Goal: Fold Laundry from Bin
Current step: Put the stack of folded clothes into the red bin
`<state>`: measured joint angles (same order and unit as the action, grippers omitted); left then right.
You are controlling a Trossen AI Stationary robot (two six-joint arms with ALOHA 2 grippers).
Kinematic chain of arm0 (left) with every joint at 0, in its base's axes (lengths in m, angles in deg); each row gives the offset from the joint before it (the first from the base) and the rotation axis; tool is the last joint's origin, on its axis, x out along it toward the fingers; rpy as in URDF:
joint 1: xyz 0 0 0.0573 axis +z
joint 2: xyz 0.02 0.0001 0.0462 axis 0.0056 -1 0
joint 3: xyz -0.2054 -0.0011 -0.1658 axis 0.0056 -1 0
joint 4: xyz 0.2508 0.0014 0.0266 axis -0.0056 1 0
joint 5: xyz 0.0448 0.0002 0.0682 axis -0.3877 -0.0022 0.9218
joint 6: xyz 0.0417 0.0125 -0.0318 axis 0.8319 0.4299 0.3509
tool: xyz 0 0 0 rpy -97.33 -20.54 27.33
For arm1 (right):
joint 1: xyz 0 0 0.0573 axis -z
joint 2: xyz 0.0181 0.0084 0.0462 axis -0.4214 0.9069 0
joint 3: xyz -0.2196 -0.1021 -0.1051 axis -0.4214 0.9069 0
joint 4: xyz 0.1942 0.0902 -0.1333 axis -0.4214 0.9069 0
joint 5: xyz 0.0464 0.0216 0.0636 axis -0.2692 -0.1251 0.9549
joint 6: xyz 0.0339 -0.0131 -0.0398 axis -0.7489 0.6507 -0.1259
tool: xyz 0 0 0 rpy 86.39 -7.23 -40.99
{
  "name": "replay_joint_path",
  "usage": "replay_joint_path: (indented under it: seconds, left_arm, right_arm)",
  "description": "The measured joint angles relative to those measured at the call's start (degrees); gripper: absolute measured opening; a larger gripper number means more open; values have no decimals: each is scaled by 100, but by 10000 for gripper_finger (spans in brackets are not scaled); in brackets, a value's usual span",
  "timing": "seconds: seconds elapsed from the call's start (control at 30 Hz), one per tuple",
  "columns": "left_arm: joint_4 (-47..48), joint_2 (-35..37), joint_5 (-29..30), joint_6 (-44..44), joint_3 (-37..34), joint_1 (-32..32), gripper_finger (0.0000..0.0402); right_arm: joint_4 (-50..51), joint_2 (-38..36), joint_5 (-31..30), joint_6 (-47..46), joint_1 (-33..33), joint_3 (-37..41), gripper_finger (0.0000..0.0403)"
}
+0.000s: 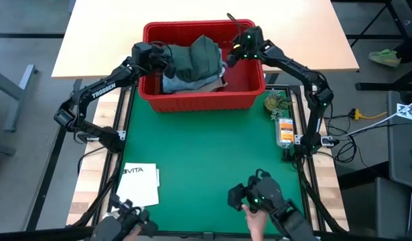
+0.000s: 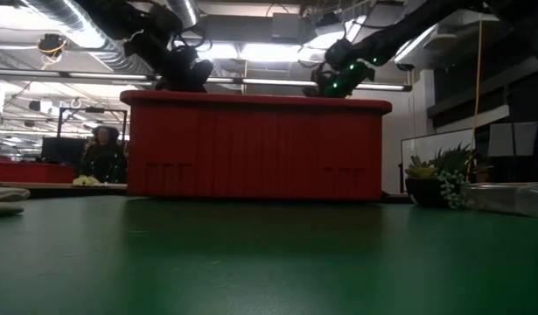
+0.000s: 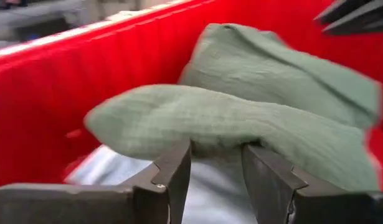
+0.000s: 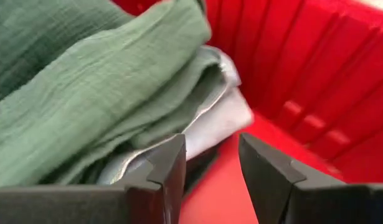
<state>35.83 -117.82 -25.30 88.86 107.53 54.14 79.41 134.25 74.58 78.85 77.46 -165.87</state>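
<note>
Presently: left pincer (image 3: 216,180) closing around green crinkled cloth garment (image 3: 241,124) in red slotted plastic bin (image 1: 202,94).
Right pincer (image 4: 210,174) released, empty beside it; the left should bite deep before lifting.

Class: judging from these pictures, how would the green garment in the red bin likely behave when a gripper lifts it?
The green garment probably droops: it lies in soft, rounded folds. Its crinkled weave suggests light, grippy cloth, unlikely to slip.

Red bin (image 1: 249,84); green garment (image 1: 200,57)
</note>
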Motion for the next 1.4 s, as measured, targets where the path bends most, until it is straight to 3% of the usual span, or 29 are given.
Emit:
replay_joint_path:
  seconds: [0.23, 0.5, 0.6, 0.77, 0.83, 1.13, 1.4]
  left_arm:
    - [27, 79, 1634, 404, -7, 142, 125]
    - [20, 553, 1850, 410, -7, 80, 119]
    - [-4, 735, 1412, 151, -7, 21, 119]
    - [-335, 722, -132, -682, -7, -73, 119]
    - [-509, 591, -495, -761, -7, -176, 119]
    - [-619, -485, -451, -665, -7, -514, 119]
    - [-120, -1188, -196, -535, -9, -382, 119]
  right_arm:
    - [-10, -448, -87, 309, -9, 0, 147]
    - [-64, -630, 191, 452, -311, 0, 147]
    - [-227, -630, 192, 481, -467, 2, 147]
    - [-1096, -582, 138, 770, -803, 2, 147]
    - [-1454, -527, 135, 863, -930, 2, 147]
    - [-1807, 167, -173, 1000, -1164, 0, 147]
    - [-1391, 962, -595, 1154, -810, 4, 147]
